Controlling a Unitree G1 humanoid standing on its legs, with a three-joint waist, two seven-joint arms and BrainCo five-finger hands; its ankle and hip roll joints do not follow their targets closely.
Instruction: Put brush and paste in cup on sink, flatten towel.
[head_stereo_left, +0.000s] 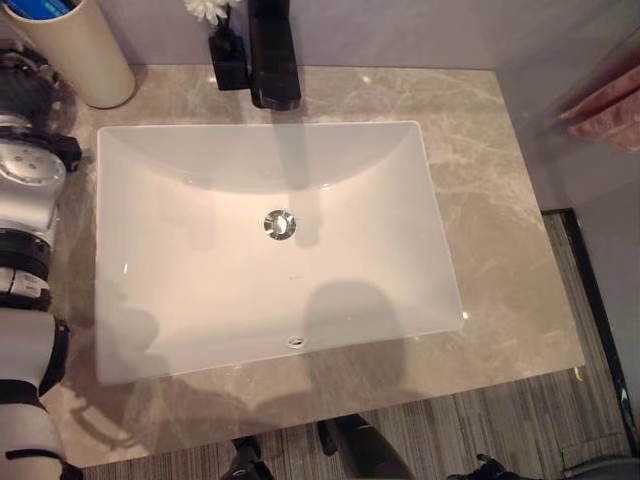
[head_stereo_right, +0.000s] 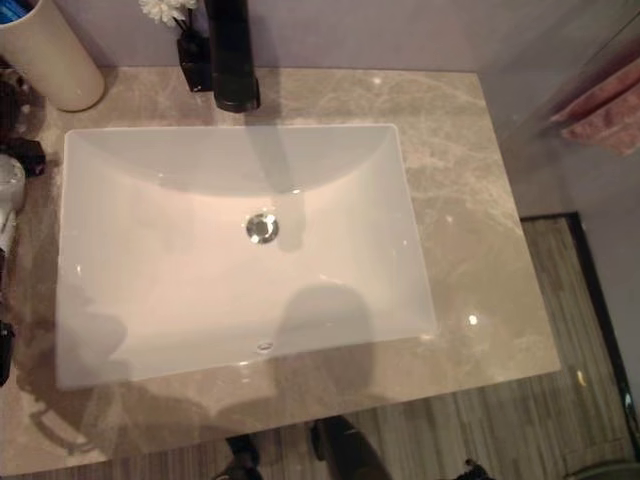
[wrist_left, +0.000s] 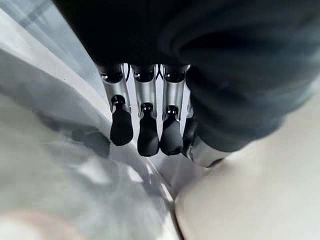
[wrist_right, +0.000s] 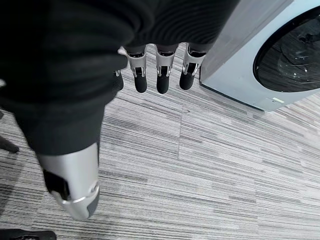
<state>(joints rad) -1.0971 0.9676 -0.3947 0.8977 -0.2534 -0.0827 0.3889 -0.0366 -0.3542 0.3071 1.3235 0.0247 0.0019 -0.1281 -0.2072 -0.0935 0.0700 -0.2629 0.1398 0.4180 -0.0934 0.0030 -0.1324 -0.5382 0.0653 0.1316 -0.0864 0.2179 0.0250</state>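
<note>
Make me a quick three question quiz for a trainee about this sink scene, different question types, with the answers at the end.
1. True or false: the white sink basin has a toothbrush lying in it.
2. Multiple choice: the cream cup stands at which corner of the marble counter? A) back left B) back right C) front right
3. Fill in: the right hand hangs with straight fingers over the striped ____, beside a washing machine.

Key: 1 false, the basin holds just its drain. 2 A, left of the black faucet. 3 floor.
</note>
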